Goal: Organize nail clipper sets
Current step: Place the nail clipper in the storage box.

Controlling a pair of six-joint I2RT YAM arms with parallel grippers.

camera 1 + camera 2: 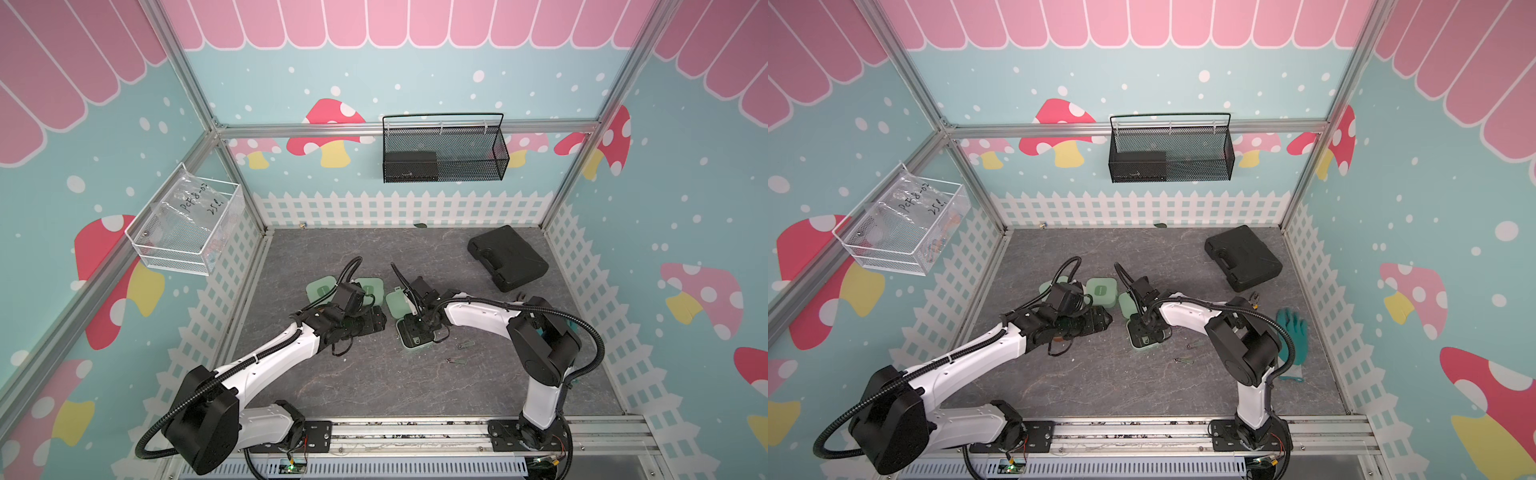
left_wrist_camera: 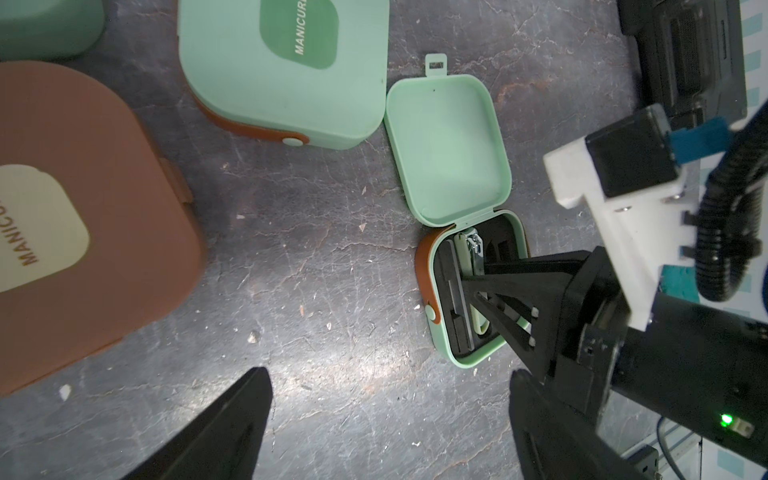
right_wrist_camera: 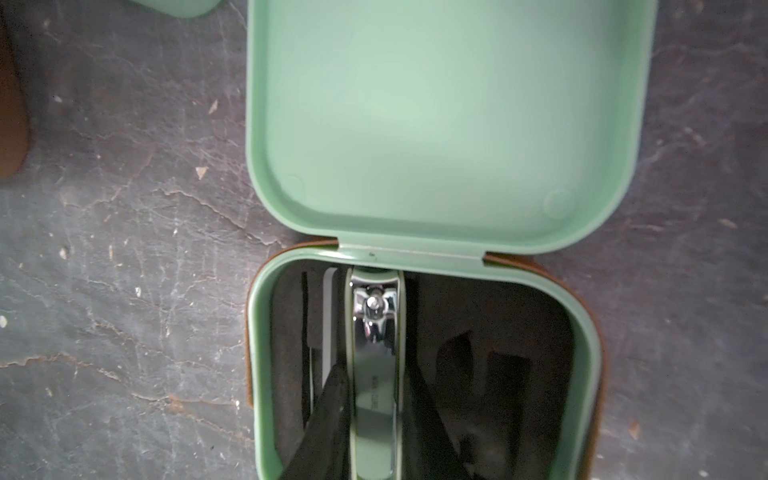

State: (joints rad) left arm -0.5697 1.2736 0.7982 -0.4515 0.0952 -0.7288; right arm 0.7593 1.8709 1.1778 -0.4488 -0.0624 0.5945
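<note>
The nail clipper (image 3: 374, 307) lies lengthwise in a slot of the black insert (image 3: 498, 324) inside the open mint case (image 3: 257, 365), its pivot end toward the hinge. It sits directly between the fingers (image 3: 332, 415) of the right gripper (image 3: 374, 399). The lid (image 3: 449, 124) lies folded flat back on the tabletop (image 3: 124, 249), beyond the fingertips. The base rim rises close on both sides of the fingers, leaving little sideways room inside the case. A pale strip shows in the slot just beside one finger; I cannot tell what it is.

In the left wrist view a closed mint case (image 2: 282, 75) sits just beside the open lid. A brown case (image 2: 83, 232) lies farther off across bare tabletop, and the corner of a third mint case (image 2: 45, 25) shows past it.

In a top view two small metal pieces (image 1: 465, 344) lie on the tabletop near the right arm, apart from the open case. They are too small to identify. A black tool case (image 1: 507, 257) rests well away toward the back right corner. A teal glove (image 1: 1292, 332) lies behind the right arm, near the side wall.

The right gripper's fingers are drawn in narrow against the clipper's two long sides and grip it. The left gripper (image 2: 388, 374) hangs over bare tabletop beside the open case's base, its fingers spread wide and holding nothing. One of its fingers (image 2: 540, 415) stands close to the right gripper's body.
</note>
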